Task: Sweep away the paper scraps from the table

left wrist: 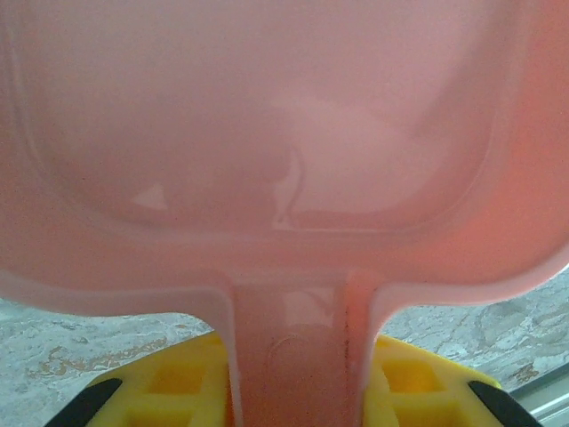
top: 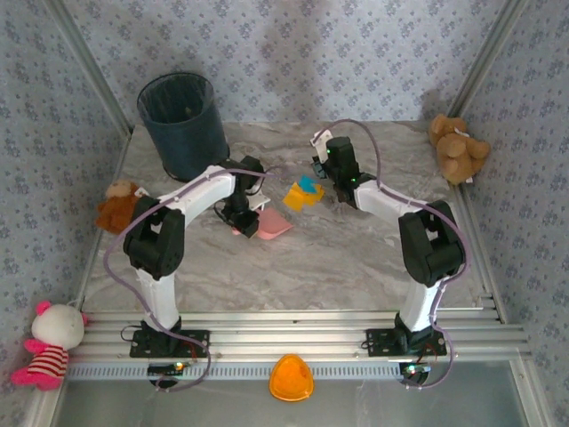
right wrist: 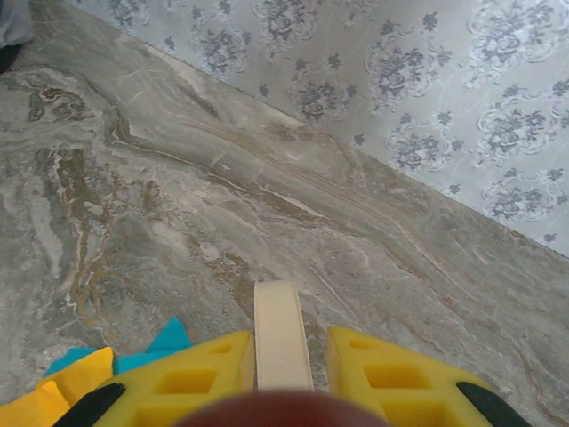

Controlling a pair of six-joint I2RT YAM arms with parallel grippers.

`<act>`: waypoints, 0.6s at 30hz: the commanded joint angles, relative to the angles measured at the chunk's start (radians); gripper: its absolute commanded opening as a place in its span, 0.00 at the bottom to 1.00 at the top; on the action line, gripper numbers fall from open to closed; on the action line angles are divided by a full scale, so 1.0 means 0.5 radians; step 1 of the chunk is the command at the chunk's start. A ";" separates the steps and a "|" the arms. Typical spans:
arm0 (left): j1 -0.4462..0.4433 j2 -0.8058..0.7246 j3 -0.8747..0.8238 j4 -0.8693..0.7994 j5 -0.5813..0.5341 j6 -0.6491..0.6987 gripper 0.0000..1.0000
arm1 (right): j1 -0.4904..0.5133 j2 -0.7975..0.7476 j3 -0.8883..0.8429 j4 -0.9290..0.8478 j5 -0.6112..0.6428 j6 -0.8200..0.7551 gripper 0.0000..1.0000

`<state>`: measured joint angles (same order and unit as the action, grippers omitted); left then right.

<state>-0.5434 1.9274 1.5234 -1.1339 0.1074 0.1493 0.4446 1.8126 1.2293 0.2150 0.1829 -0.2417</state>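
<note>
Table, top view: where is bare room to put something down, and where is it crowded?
Free: the table's wide front strip between the pink dustpan and the metal rail; the back right, between the right arm and the tan teddy bear. Crowded: the middle, with the dustpan and paper scraps between the arms.

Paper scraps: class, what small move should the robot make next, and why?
Probably the right claw, shut on a cream strip, should push the paper scraps towards the pink dustpan that the left claw holds by its handle: the pile lies between them on the table.
</note>
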 commanded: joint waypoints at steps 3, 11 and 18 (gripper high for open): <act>-0.012 0.056 0.072 -0.085 0.032 0.033 0.00 | 0.033 0.040 0.003 0.040 -0.057 -0.050 0.00; -0.012 0.141 0.150 -0.081 0.076 0.033 0.00 | 0.088 0.029 -0.021 0.007 -0.126 -0.043 0.00; -0.014 0.239 0.240 -0.085 0.114 0.040 0.00 | 0.150 0.017 -0.040 -0.015 -0.174 -0.020 0.00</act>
<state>-0.5446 2.0205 1.6058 -1.1492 0.1448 0.1505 0.5064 1.8187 1.2243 0.2142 0.1326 -0.2592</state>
